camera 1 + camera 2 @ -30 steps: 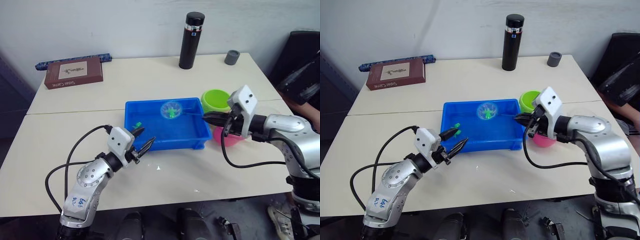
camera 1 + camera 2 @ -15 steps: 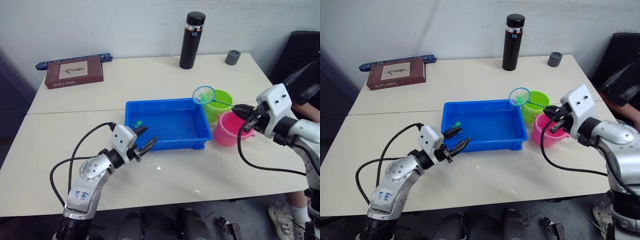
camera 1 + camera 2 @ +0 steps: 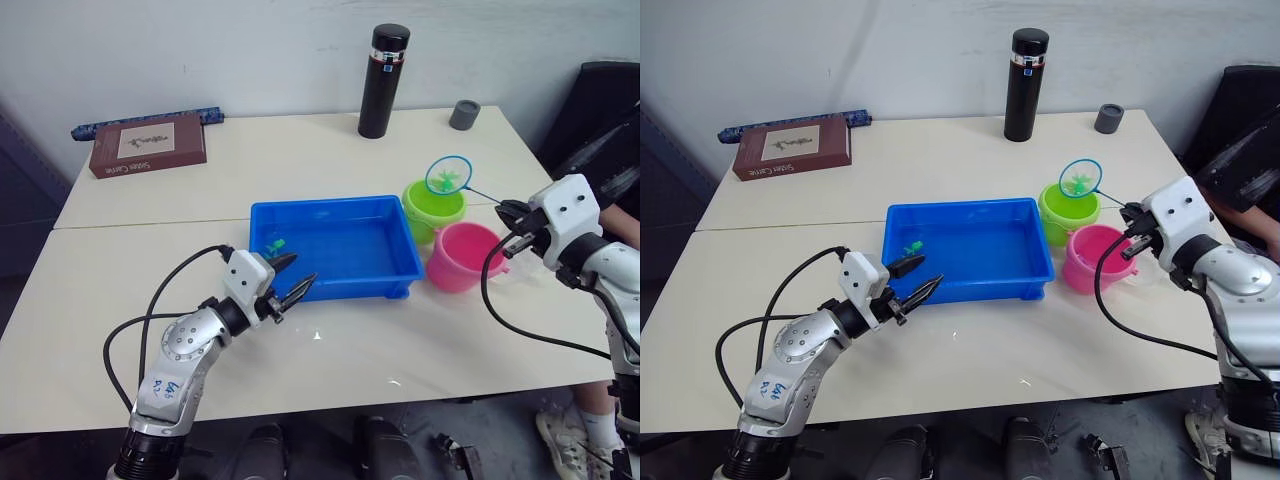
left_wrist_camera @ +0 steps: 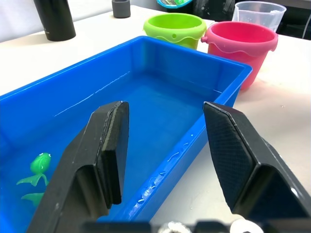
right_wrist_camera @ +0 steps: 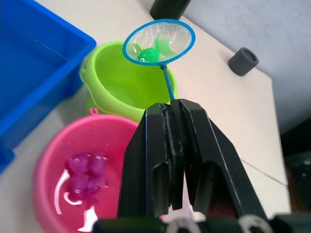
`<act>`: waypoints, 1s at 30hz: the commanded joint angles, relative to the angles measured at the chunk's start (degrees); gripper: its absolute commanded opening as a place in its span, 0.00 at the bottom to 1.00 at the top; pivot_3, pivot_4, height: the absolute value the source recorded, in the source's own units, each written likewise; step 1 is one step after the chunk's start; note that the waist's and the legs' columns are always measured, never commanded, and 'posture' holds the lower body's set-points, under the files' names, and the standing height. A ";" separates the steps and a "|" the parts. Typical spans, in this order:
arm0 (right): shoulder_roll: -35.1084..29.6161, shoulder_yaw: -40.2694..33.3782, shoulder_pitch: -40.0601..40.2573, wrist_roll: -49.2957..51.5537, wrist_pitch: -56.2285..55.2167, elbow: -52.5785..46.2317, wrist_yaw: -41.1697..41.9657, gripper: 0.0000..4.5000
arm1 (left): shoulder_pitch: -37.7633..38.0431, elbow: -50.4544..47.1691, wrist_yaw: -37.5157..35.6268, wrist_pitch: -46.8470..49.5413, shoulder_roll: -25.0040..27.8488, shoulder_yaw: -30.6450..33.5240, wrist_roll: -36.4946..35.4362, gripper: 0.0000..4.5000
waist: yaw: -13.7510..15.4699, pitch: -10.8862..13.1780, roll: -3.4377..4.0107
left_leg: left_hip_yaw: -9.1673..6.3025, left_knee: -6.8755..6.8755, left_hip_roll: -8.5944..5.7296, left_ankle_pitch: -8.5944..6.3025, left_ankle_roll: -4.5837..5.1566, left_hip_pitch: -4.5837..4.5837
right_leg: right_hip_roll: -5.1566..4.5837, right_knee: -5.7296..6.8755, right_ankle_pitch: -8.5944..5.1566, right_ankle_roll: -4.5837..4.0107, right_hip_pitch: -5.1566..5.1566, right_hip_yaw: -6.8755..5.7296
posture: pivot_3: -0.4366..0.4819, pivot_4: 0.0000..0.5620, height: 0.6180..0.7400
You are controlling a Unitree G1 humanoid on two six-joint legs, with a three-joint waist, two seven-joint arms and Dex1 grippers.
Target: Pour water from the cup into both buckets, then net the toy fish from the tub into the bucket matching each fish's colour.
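Note:
The blue tub (image 3: 335, 245) sits mid-table with one green toy fish (image 3: 277, 245) in its near-left corner. To its right stand the lime green bucket (image 3: 433, 205) and the pink bucket (image 3: 465, 258); several pink fish (image 5: 87, 174) lie in the pink one. My right gripper (image 3: 512, 215) is shut on the thin handle of a small blue-rimmed net (image 3: 448, 177). The net hangs above the green bucket with a green fish (image 5: 151, 50) in it. My left gripper (image 3: 290, 280) is open at the tub's front-left rim, holding nothing. The clear cup (image 4: 259, 13) stands to the right of the pink bucket.
A tall black flask (image 3: 384, 80) and a small grey cup (image 3: 464, 114) stand at the back right. A brown book (image 3: 148, 144) lies at the back left with a blue strip (image 3: 150, 122) behind it. The table's front half is bare.
My right gripper lifted the net with the green fish out of the tub and carried it right, to above the green bucket. The left arm barely moved.

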 commanded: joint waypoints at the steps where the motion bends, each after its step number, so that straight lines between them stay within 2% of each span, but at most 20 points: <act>1: -2.19 0.68 0.80 -4.82 -7.70 1.58 -1.17 0.00 | -0.21 -1.34 0.36 -1.17 -0.22 0.11 -0.15 0.59 | 0.00 0.00 0.00 | 0.00 0.00 0.00 0.00 0.00 0.00 | 0.00 0.00 0.00 0.00 0.00 0.00 | 0.48 0.27 1.00; 11: -6.05 6.19 0.84 -19.98 -26.39 8.49 -7.26 0.00 | -0.14 -1.26 0.64 -1.20 -0.26 0.08 -0.12 0.59 | -0.02 0.00 0.00 | 0.03 0.00 0.00 0.00 -0.01 0.02 | 0.01 0.01 0.00 0.01 0.00 0.01 | 0.48 0.27 1.00; 16: -7.48 7.51 0.55 -25.13 -32.05 10.96 -10.44 0.00 | -0.03 -1.44 0.74 -1.09 -0.28 0.06 -0.15 0.59 | -0.06 0.00 0.00 | 0.04 0.02 -0.01 0.01 -0.02 0.04 | 0.01 0.01 0.00 0.01 0.02 0.02 | 0.48 0.27 1.00; 19: -9.88 9.19 0.32 -31.53 -36.54 13.46 -13.99 0.00 | 0.06 -1.50 0.88 -1.08 -0.30 0.14 -0.12 0.59 | -0.05 0.00 0.00 | 0.06 0.02 -0.02 0.01 -0.03 0.04 | 0.00 0.02 0.00 0.01 0.01 0.03 | 0.48 0.27 1.00; 26: -9.95 8.50 -1.57 -32.24 -36.47 15.19 -15.67 0.00 | 0.39 -2.06 1.13 -0.87 -0.28 0.01 -0.14 0.59 | -0.16 0.00 0.00 | 0.07 0.03 0.00 0.03 -0.04 0.07 | 0.01 0.05 0.01 0.01 0.02 0.05 | 0.48 0.27 1.00; 30: -8.72 7.53 -3.35 -28.56 -34.99 13.85 -13.87 0.00 | 0.49 -2.22 1.15 -0.79 -0.18 0.04 -0.23 0.59 | -0.15 0.00 0.00 | 0.08 0.04 -0.01 0.03 -0.04 0.07 | 0.01 0.05 0.01 0.01 0.02 0.06 | 0.48 0.27 1.00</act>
